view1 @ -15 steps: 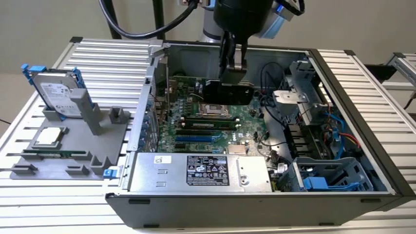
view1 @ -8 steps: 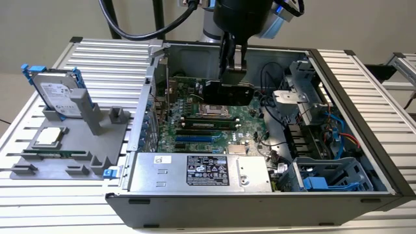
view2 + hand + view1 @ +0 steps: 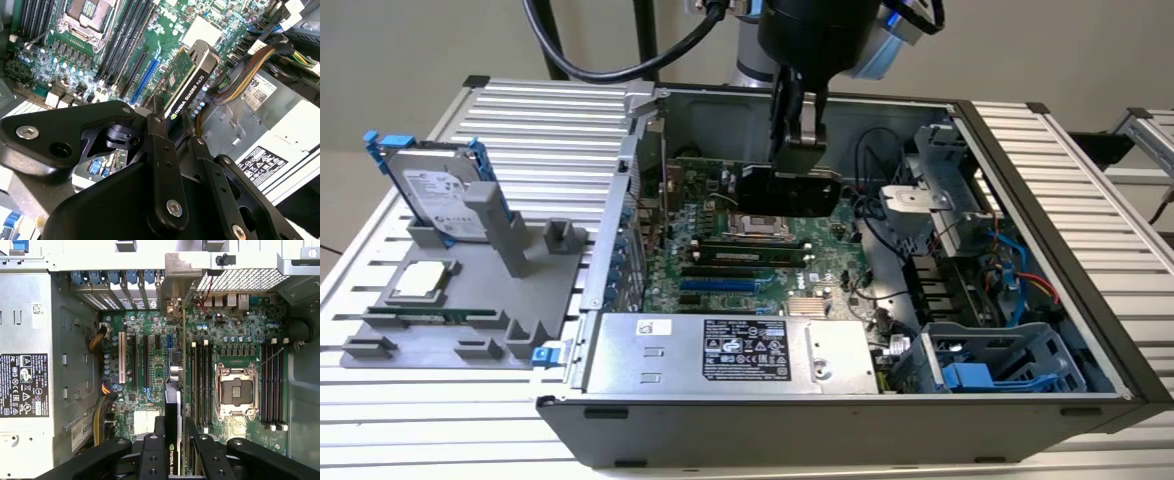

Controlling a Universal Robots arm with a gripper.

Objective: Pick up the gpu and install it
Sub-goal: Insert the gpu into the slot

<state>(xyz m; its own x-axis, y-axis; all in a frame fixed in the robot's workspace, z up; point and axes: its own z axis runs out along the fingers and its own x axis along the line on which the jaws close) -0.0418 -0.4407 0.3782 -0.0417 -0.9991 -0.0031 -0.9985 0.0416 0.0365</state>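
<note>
You have the computer case lying open on the ribbed worktop, and everything below is placed against that case. Inside it, across its floor, sits the green motherboard, with its bare processor socket, 1 blue slot and the black slots beside it showing in the wrist views.

The pick-up looks done: your pincer is clenched on the gpu, which hangs on edge over the middle of the case, above the motherboard. In the first wrist view the gpu runs edge-on between the 2 fingers. Seating is what is left, as I judge it: the card seems clear of the board, not yet pushed into any slot.

Watch what crowds the case. The silver power supply fills its near wall, a bundle of cables lies just beside the card, and a blue-tabbed drive cage sits in the corner.

Outside the case, toward the exterior view's left, a grey parts stand holds 1 hard drive upright and 1 processor chip.
</note>
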